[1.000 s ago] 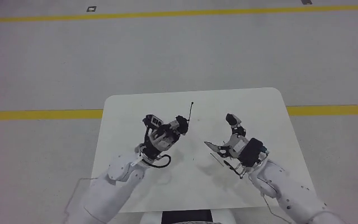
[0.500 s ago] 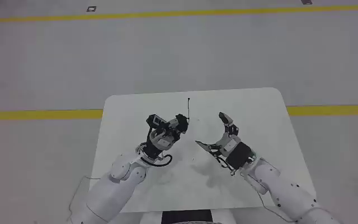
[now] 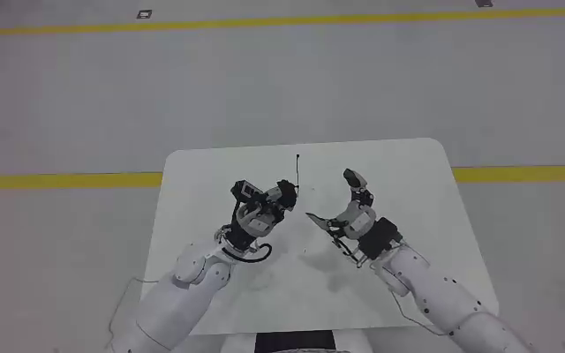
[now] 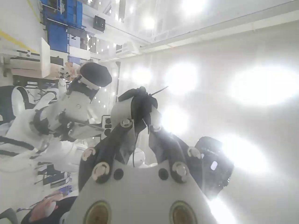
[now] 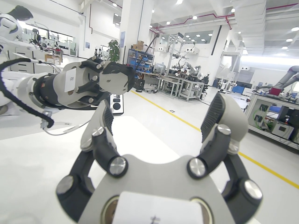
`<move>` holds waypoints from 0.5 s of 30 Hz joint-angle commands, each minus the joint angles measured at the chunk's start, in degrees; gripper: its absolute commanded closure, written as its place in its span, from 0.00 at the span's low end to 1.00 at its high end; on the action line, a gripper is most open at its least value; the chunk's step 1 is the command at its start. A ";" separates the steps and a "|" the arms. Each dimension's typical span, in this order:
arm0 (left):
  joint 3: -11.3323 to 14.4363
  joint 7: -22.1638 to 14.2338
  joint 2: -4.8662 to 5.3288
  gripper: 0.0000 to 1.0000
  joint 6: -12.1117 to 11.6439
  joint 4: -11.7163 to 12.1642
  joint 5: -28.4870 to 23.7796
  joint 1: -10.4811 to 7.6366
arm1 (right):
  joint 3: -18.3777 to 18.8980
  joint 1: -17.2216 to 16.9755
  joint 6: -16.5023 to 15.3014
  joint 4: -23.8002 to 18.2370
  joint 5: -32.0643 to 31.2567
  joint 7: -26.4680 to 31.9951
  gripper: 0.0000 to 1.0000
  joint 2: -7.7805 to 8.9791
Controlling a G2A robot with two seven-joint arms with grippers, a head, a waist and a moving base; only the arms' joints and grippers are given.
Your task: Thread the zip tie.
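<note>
Black zip tie (image 3: 297,173), clamped in left jaws

The bench (image 3: 397,176) has a white, smooth, matt top. The zip tie (image 3: 297,172) is a thin black strip, plastic in look. The right gripper (image 5: 161,113) has smooth white plastic shells, black ribbed pads (image 5: 211,111) of rubbery look and bright polished metal screws (image 5: 198,166). The left gripper (image 4: 142,103) has fingertips (image 4: 140,108) wrapped in a black, wrinkled, tape-like covering.
</note>
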 commanded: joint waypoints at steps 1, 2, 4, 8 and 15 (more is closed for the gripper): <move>0.00 0.00 0.00 1.00 0.00 0.00 0.00 0.00 | -1.03 1.11 -0.08 1.40 -0.02 -0.93 0.00 -0.77; 0.00 0.00 0.00 1.00 0.00 0.00 0.00 0.00 | -1.45 1.51 -0.08 1.93 -0.01 -1.41 0.00 -1.10; 0.00 0.00 0.00 1.00 0.00 0.00 0.00 0.00 | -2.35 2.30 -0.15 3.10 0.21 -2.52 0.07 -1.86; 0.00 0.00 0.00 1.00 0.00 0.00 0.00 0.00 | -3.55 3.31 0.28 4.67 0.10 -4.03 0.38 -3.09; 0.00 0.00 0.00 1.00 0.00 0.00 0.00 0.00 | -4.72 4.11 1.52 6.22 -1.43 -3.98 0.54 -4.74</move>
